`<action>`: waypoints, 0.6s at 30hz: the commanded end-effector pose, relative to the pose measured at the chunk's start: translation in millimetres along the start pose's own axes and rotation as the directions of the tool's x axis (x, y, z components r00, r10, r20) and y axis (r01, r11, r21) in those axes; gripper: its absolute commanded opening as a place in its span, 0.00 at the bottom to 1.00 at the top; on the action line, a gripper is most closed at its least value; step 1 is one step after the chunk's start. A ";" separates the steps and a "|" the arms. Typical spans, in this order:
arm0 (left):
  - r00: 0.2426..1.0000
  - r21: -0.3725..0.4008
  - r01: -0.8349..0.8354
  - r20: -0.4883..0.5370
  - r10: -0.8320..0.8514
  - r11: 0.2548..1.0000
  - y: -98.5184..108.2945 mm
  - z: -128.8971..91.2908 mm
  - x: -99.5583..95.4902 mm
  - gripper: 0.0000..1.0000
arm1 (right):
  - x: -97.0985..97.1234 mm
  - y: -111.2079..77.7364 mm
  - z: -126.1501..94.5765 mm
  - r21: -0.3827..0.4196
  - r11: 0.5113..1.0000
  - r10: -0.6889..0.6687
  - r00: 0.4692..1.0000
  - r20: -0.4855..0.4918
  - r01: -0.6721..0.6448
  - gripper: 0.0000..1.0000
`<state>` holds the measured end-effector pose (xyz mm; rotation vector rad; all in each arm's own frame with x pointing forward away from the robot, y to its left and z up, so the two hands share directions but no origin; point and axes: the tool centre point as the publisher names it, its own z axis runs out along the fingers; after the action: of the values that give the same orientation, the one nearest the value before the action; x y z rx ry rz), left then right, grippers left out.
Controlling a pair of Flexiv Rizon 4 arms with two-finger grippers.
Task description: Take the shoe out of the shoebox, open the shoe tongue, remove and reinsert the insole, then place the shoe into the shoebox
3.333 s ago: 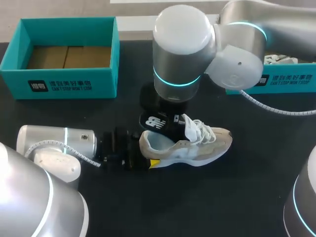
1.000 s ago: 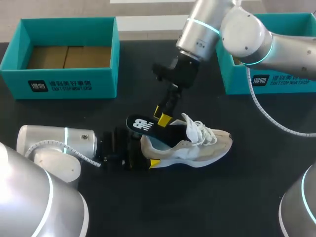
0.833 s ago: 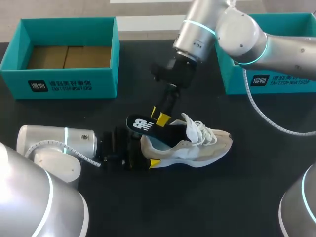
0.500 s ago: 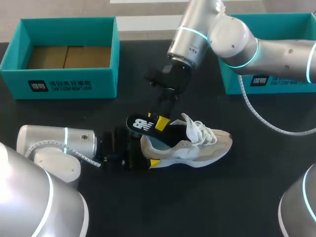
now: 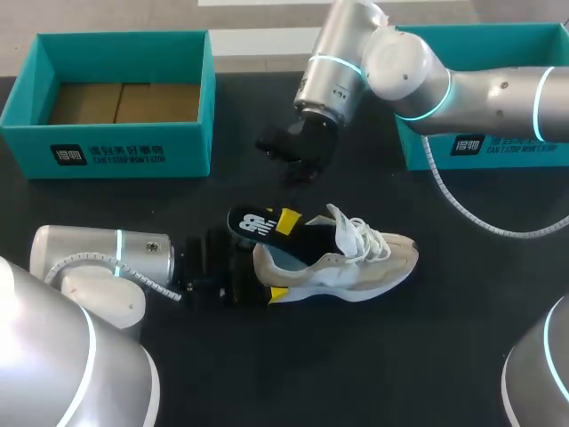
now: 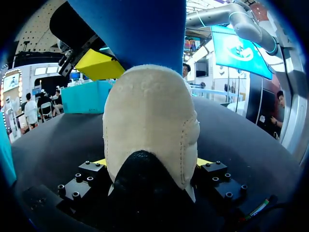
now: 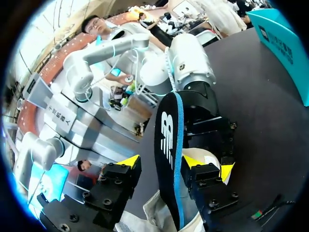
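Black table (image 5: pixel 400 356) | shoebox (image 5: pixel 124 147) (cardboard floor showing) | insole (image 5: pixel 253 221) half inside shoe (image 5: pixel 369 262)

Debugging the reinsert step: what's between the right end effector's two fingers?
The insole, standing on edge out of the shoe; the right wrist view shows it. The right end effector is open, with a gap between the insole and one finger.

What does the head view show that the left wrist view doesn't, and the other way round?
Only the head view shows the white laces and the black top of the insole. Only the left wrist view shows the insole's blue underside. Both show the shoe, its heel held by the left gripper, with the insole poking out.
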<state>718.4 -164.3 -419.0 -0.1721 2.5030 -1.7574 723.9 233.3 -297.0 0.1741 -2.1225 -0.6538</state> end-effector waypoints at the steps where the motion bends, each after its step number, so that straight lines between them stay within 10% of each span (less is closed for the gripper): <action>1: 1.000 -0.003 0.000 0.000 0.000 1.000 0.3 0.3 0.5 0.00 | -7.7 0.6 3.3 -0.001 1.000 -0.003 1.000 -0.021 0.003 0.45; 12: 1.000 -0.003 0.000 0.000 0.000 1.000 0.3 0.3 0.5 0.00 | -9.7 -2.3 15.1 -0.008 1.000 -0.010 0.998 -0.060 0.010 0.41; 16: 1.000 -0.003 0.000 0.000 0.000 1.000 0.3 0.3 0.5 0.00 | -9.4 -1.9 15.1 -0.010 1.000 -0.011 0.998 -0.063 0.010 0.02; 18: 1.000 -0.003 0.000 0.000 0.000 1.000 0.3 0.3 0.5 0.00 | -9.3 -0.9 16.3 -0.009 1.000 -0.013 0.998 -0.066 0.013 0.00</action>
<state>718.3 -164.3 -419.0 -0.1720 2.5029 -1.7574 716.7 239.5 -310.5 0.2002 -2.0581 -0.6600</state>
